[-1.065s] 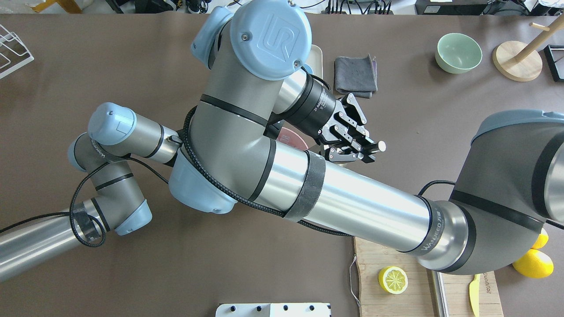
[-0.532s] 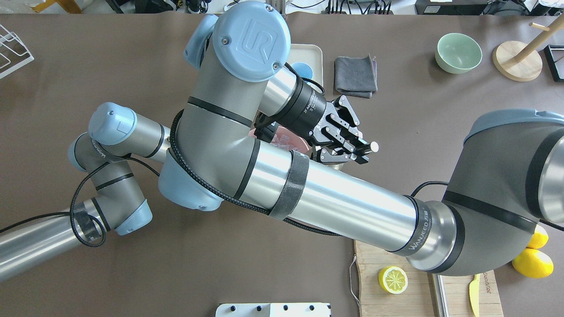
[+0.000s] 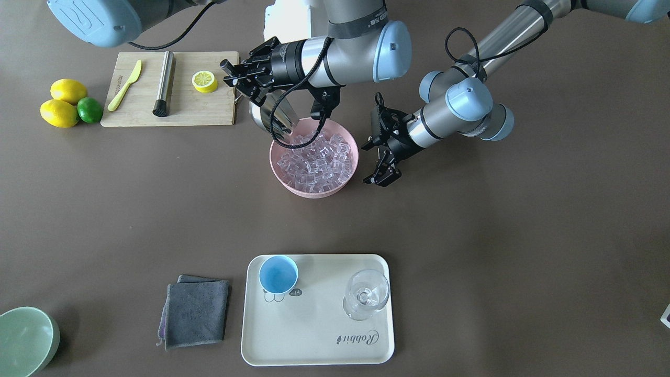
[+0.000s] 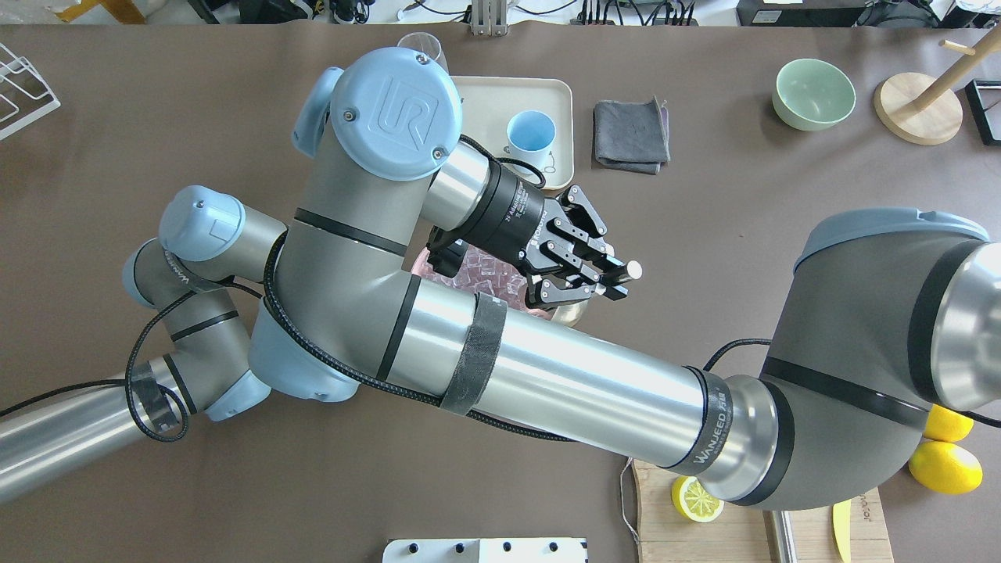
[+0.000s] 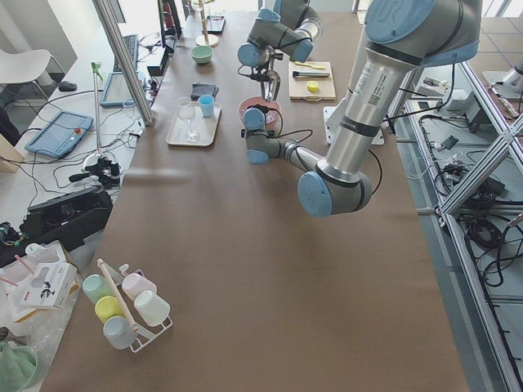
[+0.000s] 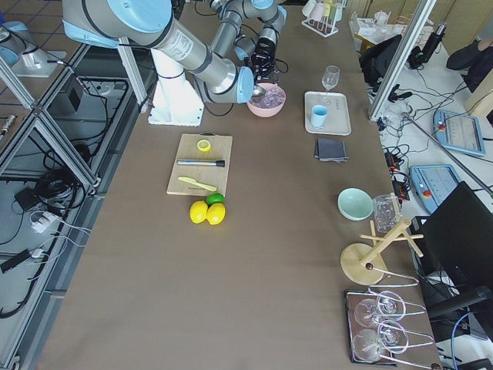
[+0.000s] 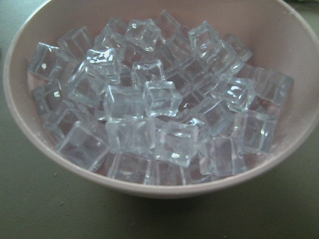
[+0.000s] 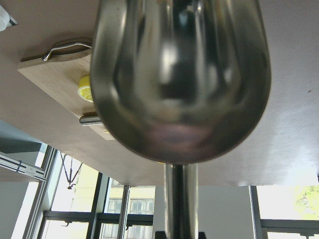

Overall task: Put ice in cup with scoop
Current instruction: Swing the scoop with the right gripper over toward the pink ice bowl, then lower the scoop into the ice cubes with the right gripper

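The ice (image 3: 314, 159) fills a pink bowl (image 3: 335, 189) at the table's middle. It also shows close up in the left wrist view (image 7: 154, 109). My right gripper (image 3: 234, 78) is shut on the rod handle of the steel scoop (image 3: 271, 118). The scoop's trough hangs tilted at the bowl's rim on the cutting-board side. The scoop (image 8: 182, 74) fills the right wrist view, and I see no ice in it. My left gripper (image 3: 368, 165) is open and empty beside the bowl's other side. The light-blue cup (image 3: 278, 274) stands empty on the cream tray (image 3: 314, 335).
A clear stemmed glass (image 3: 366, 294) stands on the tray beside the cup. A grey cloth (image 3: 194, 311) lies next to the tray, and a pale green bowl (image 3: 23, 340) sits further along. A cutting board (image 3: 167, 112) holds a steel cylinder, a lemon half and a yellow knife.
My right arm has swung leftward in the overhead view, carrying the scoop closer over the pink bowl. This uncovered the cup and part of the ice. The left arm has barely moved.
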You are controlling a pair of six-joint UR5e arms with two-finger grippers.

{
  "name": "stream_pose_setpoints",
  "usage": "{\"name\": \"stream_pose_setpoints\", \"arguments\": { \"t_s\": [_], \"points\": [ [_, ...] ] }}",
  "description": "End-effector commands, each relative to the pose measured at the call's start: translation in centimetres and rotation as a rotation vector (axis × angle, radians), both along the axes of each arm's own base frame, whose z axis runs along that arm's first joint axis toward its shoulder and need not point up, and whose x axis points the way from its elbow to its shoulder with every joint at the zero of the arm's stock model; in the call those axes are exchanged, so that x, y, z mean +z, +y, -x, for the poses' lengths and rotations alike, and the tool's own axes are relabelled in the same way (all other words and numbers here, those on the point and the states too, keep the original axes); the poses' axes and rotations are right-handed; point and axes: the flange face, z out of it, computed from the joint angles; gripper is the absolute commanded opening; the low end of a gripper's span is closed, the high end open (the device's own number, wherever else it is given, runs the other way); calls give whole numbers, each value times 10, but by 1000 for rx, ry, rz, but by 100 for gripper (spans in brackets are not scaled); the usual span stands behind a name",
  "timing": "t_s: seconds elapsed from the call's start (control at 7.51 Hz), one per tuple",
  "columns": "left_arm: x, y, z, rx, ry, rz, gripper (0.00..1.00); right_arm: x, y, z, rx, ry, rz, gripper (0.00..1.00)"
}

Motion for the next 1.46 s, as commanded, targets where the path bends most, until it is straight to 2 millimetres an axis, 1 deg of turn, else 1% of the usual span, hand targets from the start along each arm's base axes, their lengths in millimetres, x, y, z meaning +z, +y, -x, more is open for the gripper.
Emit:
{"name": "stream_pose_setpoints", "arguments": {
  "t_s": [0.0, 0.27, 0.4, 0.53, 0.67, 0.8, 0.93, 1.06, 1.33],
  "points": [
    [1, 1, 0, 2, 0, 0, 98, 12, -5, 7, -7, -6, -20, 0],
    [1, 0, 1, 0, 1, -1, 98, 24, -10, 9, -18, 33, -35, 0],
    [2, 0, 1, -1, -2, 1, 98, 25, -12, 9, -23, 38, -45, 0],
    [3, 0, 1, -1, -3, 2, 98, 28, -14, 14, -13, 32, -53, 0],
    [3, 1, 0, -1, -4, 2, 98, 35, -19, 22, 17, 52, -79, 0],
    [5, 1, 0, -1, -7, 4, 98, 37, -9, 34, 1, 46, -88, 0],
    [4, -1, 0, -16, -6, 0, 98, 35, -8, 37, -1, 33, -93, 0],
    [3, 2, -5, -31, -9, -6, 98, 35, -9, 40, 2, 16, -97, 0],
    [3, 3, -6, -29, -9, -7, 98, 39, -10, 46, 15, -21, -113, 0]
  ]
}}
